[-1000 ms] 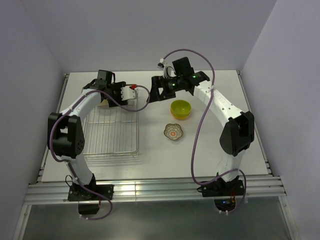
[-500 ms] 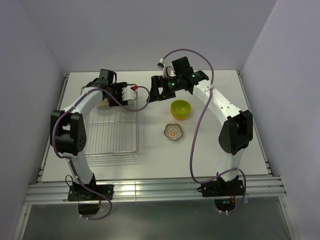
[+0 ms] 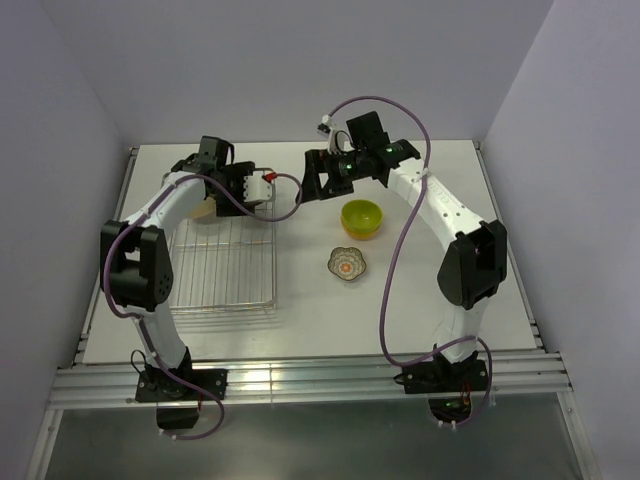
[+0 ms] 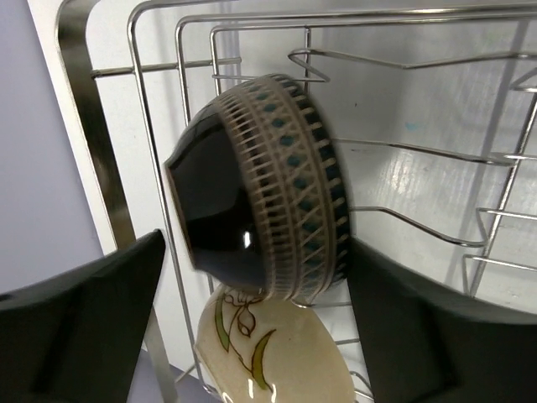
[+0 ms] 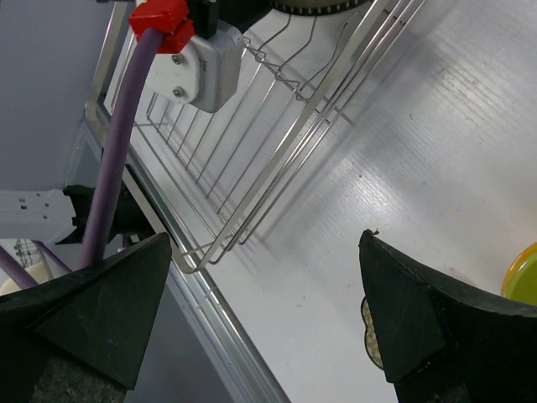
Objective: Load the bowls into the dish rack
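My left gripper (image 3: 212, 200) hangs open over the far right corner of the dish rack (image 3: 222, 305). In the left wrist view a brown bowl (image 4: 252, 201) with a patterned rim stands on its side in the rack (image 4: 403, 147), between my spread fingers (image 4: 84, 319). A pale bowl with a leaf drawing (image 4: 277, 353) stands just under it. My right gripper (image 3: 313, 185) is open and empty beside the rack's far right corner. The lime-green bowl (image 3: 361, 218) and the scalloped patterned bowl (image 3: 347, 263) sit on the table right of the rack. A yellow-orange bowl shows under the lime-green one.
The right wrist view shows the rack's right side (image 5: 294, 143), the left arm's white camera box with a red plug (image 5: 201, 50), and edges of the lime bowl (image 5: 524, 269) and scalloped bowl (image 5: 367, 336). A purple cable (image 3: 395, 250) hangs along the right arm.
The left gripper has stayed over the rack's far corner. The right gripper has barely moved. The bowls on the table have not moved.
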Robot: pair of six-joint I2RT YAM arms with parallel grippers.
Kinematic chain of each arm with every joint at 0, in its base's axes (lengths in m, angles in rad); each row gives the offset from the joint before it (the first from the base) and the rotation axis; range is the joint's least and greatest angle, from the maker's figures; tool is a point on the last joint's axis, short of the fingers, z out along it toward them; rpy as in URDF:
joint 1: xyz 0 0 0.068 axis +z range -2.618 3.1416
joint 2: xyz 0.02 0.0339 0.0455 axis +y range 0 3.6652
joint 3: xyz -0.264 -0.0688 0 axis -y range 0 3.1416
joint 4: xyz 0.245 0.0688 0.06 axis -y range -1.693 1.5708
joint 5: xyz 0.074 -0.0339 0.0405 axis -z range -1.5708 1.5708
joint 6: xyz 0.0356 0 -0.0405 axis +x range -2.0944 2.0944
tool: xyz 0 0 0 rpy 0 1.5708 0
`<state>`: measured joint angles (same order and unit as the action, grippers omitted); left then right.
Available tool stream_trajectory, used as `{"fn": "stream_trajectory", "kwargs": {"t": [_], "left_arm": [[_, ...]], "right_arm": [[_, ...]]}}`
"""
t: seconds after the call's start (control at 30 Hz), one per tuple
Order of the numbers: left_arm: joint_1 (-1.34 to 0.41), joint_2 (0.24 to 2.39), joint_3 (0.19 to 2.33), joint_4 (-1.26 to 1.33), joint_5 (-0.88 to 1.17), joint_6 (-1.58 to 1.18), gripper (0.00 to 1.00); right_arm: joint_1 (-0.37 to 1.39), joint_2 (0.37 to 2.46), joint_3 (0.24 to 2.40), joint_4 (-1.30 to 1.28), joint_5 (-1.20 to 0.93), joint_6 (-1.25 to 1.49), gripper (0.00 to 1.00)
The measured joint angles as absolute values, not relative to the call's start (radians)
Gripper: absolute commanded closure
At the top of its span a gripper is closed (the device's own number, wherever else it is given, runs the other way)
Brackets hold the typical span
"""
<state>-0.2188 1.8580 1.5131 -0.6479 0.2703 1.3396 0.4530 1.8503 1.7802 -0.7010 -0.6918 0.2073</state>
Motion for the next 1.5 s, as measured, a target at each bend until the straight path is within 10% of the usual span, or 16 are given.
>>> {"fn": "stream_trajectory", "kwargs": {"t": [0.7,1.07,1.5], "left_arm": [[-0.245,1.594,1.617,-0.563,0.312,0.889,0.01],[-0.199,1.323,1.427,-0.37,0.396,0.033,0.01],[-0.199,1.21,1.292,-0.331,0.326,-0.215,0.01]], "right_arm": [[0.284,1.769,1.779,-0.747,-0.638,0.109,0.04],[0.214,1.758,1.751,-0.895,-0.385,0.062,0.2],[0.172,1.871,1.682,-0.902,-0.222,0.178,0.43]]}}
